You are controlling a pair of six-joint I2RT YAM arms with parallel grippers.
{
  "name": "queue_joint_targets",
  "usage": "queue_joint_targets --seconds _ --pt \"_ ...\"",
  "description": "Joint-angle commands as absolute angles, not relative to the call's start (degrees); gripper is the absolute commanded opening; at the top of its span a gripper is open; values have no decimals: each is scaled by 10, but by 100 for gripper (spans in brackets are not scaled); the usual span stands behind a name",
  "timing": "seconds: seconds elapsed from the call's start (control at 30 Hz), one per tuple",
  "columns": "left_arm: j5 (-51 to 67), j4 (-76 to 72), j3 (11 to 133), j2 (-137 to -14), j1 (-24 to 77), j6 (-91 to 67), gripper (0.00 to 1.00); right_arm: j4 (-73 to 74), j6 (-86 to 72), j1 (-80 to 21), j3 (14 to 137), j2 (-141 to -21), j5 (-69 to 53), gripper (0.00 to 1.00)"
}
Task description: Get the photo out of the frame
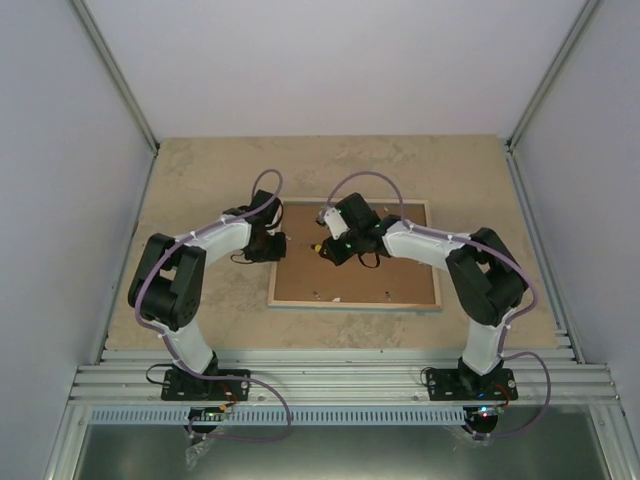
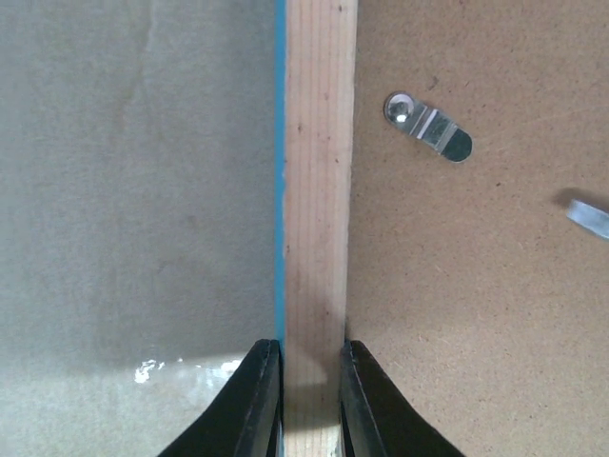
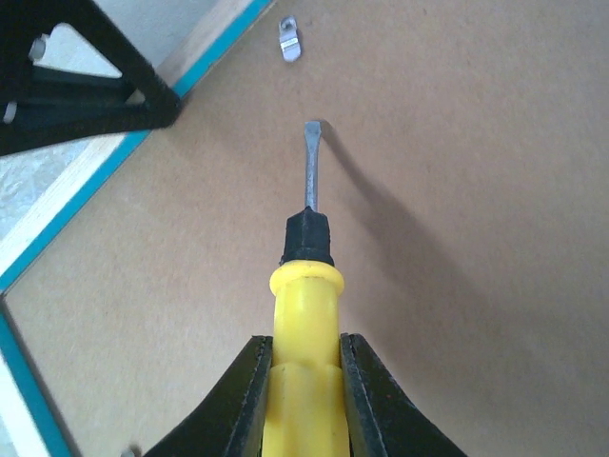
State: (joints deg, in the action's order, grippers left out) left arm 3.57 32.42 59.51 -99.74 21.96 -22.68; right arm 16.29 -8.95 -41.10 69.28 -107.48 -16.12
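Right gripper (image 3: pixel 306 347), clamped on the yellow screwdriver (image 3: pixel 306 286), should nudge the blade (image 3: pixel 310 162) sideways against the metal clip (image 3: pixel 289 40) while the left gripper (image 2: pixel 309 352) pinches the frame (image 2: pixel 319 143) rail.

**Soft, even light; wrist views sharp**

Your top view is bright and diffuse, with faint shadows on the counter (image 1: pixel 200 170) and slightly soft detail. Your left wrist view shows the frame (image 2: pixel 316 190) crisply: the metal clip (image 2: pixel 428 127) glints at upper right, shadow darkens the bottom, and a blurred shape (image 2: pixel 588 217) sits at the right edge. In the right wrist view, the screwdriver (image 3: pixel 306 286) casts a soft shadow toward lower right.
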Motion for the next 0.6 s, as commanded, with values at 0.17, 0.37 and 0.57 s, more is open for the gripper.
queue_joint_targets --seconds 0.17,0.37,0.57 --pt "39 321 610 -986 172 -232 17 63 -123 -345 588 -933 -152 0" --pt "32 328 626 -995 141 -223 18 14 -154 -270 499 -825 -85 1" --pt "20 344 655 -1025 129 -204 22 -19 -222 -160 418 -766 -39 1"
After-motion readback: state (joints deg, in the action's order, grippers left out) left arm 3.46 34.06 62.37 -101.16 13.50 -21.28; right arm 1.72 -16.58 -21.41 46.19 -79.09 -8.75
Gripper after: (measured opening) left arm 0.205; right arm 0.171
